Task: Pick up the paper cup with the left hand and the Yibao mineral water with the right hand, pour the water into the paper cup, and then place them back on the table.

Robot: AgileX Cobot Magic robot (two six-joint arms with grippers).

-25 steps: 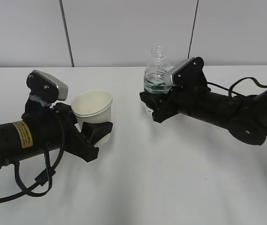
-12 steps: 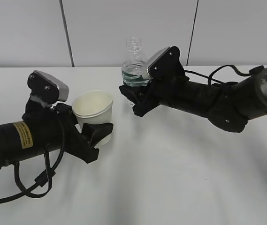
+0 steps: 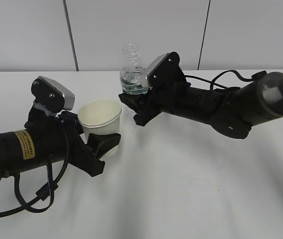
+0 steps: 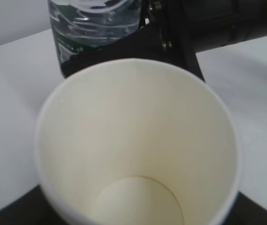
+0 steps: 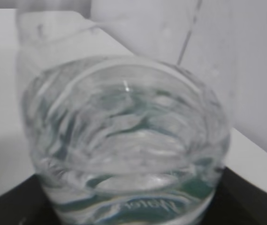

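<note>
The left hand [image 3: 99, 144] had its fingers [image 3: 106, 141] clenched around the lower wall of the paper cup [image 3: 100, 119], carrying it upright and clear of the counter [image 3: 181, 189]. The left wrist view looked straight down into the cup [image 4: 138, 154]; its interior was dry and its base bare.

The right hand [image 3: 137, 102] reached across the middle from the right, fingers [image 3: 140, 117] clamped on the green label band of the Yibao mineral water [image 3: 131, 72]. The bottle was capless, held in the air with its neck close to upright, and sat just beside the cup, behind and to the right of its rim. Whether the bottle touched the cup could not be judged. The right wrist view showed the bottle's shoulder [image 5: 124, 136] at close range, with water inside and part of the label visible below.
</note>
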